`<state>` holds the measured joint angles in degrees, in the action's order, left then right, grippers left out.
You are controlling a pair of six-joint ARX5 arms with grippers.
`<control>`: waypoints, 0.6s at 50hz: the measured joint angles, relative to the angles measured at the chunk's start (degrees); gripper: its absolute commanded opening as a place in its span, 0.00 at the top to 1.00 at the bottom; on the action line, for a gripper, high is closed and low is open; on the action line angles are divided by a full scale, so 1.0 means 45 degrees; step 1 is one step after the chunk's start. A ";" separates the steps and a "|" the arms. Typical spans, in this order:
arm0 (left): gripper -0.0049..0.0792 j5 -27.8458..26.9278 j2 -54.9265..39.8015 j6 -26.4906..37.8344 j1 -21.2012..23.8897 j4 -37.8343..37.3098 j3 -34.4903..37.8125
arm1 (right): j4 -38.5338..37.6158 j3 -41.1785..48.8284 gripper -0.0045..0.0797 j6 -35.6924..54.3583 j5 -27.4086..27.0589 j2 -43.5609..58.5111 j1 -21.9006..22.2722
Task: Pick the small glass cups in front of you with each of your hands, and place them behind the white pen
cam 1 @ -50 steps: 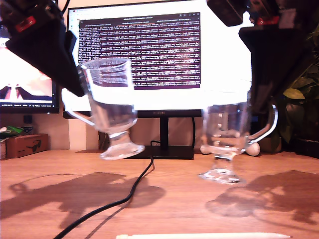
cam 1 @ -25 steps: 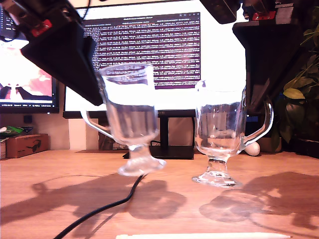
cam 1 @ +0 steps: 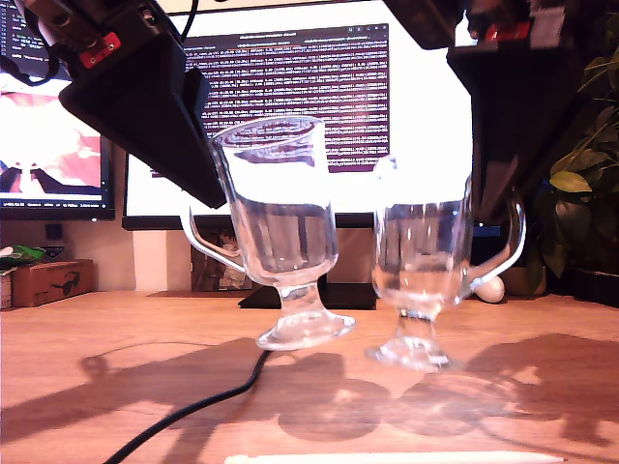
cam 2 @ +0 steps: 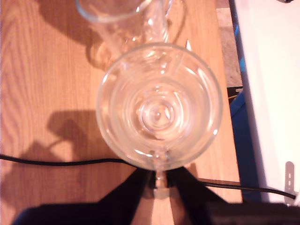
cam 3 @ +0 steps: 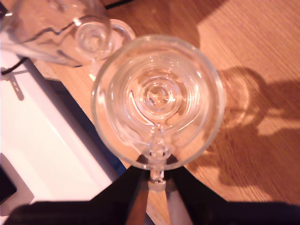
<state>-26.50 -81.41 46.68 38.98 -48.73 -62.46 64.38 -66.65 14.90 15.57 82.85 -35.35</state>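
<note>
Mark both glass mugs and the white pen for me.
Tilted glass mug [cam 1: 280, 208]: exterior view, on its bowl.
Second glass mug [cam 1: 422, 253]: exterior view, on its bowl.
White pen [cam 1: 397, 457]: exterior view, on its shaft.

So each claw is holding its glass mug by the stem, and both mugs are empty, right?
Not by the stem: by the loop handle. My first gripper pinches the handle of one glass mug and my second gripper that of the other glass mug, as both wrist views show. Both mugs are empty, yes.
</note>
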 measured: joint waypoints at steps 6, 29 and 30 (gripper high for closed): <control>0.97 -0.0015 -0.0321 -0.0005 0.0000 0.0029 0.0000 | 0.0005 0.0000 0.96 0.0000 0.0000 0.0141 0.0000; 0.97 -0.0063 -0.1117 -0.0010 0.0238 0.0607 0.0000 | -0.0146 0.0622 0.96 0.0000 0.0000 0.0141 0.0000; 0.97 -0.0063 -0.1117 -0.0010 0.0233 0.0612 0.0000 | -0.0141 0.0670 0.96 0.0000 0.0005 0.0141 0.0000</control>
<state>-26.79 -86.43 46.63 40.03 -45.98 -62.46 63.75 -63.64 14.90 15.59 83.48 -35.35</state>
